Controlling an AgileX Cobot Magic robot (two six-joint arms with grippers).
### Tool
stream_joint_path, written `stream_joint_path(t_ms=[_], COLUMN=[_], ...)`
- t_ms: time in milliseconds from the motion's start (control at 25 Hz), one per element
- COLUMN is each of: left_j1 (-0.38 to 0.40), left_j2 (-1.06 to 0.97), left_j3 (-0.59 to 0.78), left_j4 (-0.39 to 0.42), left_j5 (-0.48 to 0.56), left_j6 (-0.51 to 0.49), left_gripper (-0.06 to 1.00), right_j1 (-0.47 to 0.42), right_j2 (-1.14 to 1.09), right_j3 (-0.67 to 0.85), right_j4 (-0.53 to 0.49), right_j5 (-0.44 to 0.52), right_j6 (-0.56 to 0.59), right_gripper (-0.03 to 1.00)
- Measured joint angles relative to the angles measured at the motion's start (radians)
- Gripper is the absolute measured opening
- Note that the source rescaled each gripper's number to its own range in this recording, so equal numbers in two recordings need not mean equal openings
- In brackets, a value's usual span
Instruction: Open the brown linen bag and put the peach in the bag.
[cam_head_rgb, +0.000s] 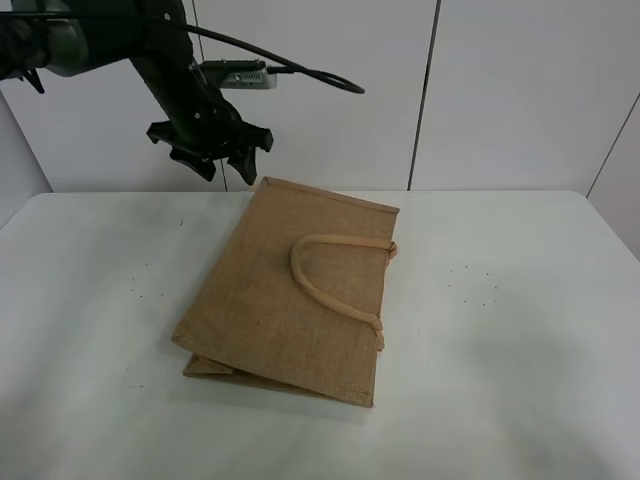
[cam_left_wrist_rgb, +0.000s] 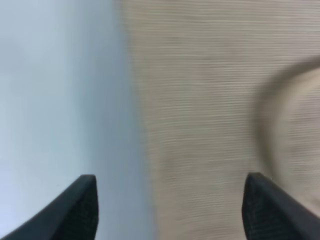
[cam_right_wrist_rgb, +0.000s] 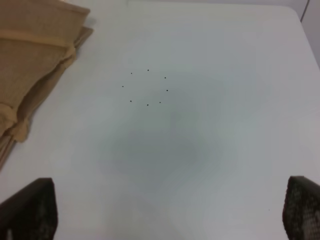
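The brown linen bag (cam_head_rgb: 270, 300) lies flat and closed on the white table (cam_head_rgb: 90, 290), with one beige loop handle (cam_head_rgb: 318, 285) resting on top. My left gripper (cam_head_rgb: 220, 166) hangs open and empty in the air over the bag's far left corner. In the blurred left wrist view it (cam_left_wrist_rgb: 170, 210) is over the edge between the bag (cam_left_wrist_rgb: 210, 110) and the table. My right gripper (cam_right_wrist_rgb: 167, 210) is open and empty over bare table, with the bag's handle side (cam_right_wrist_rgb: 35, 55) beside it. It is out of the exterior view. The peach is not in view.
A white panelled wall (cam_head_rgb: 500, 90) stands behind the table. A cluster of small black dots (cam_right_wrist_rgb: 147, 87) marks the table to the right of the bag. The left arm's cable (cam_head_rgb: 300, 72) loops in the air above the bag's far edge.
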Motion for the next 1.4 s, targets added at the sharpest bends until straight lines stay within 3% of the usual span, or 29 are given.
stream_joint_path(t_ms=[160, 520, 640, 920, 1400], left_j1=[0.059, 0.289, 0.329, 0.318, 0.249], left_j2=[0.0, 0.0, 0.0, -0.078, -0.517], left_j3=[-0.006, -0.006, -0.006, 0.068, 0.533], left_j4=[0.064, 0.074, 0.054, 0.008, -0.016], left_j5=[0.046, 0.081, 0.089, 0.098, 0.148], left_j6=[-0.029, -0.031, -0.032, -0.02, -0.002], left_gripper=[0.92, 0.92, 0.92, 0.92, 0.92], right_j1=[0.0, 0.0, 0.0, 0.0, 0.0], right_j2=[0.0, 0.0, 0.0, 0.0, 0.0], right_j3=[0.0, 0.0, 0.0, 0.0, 0.0], right_j4=[0.0, -0.001, -0.001, -0.001, -0.002], right_j5=[0.0, 0.0, 0.0, 0.0, 0.0], right_j6=[0.0, 0.0, 0.0, 0.0, 0.0], right_gripper=[1.0, 1.0, 1.0, 1.0, 1.0])
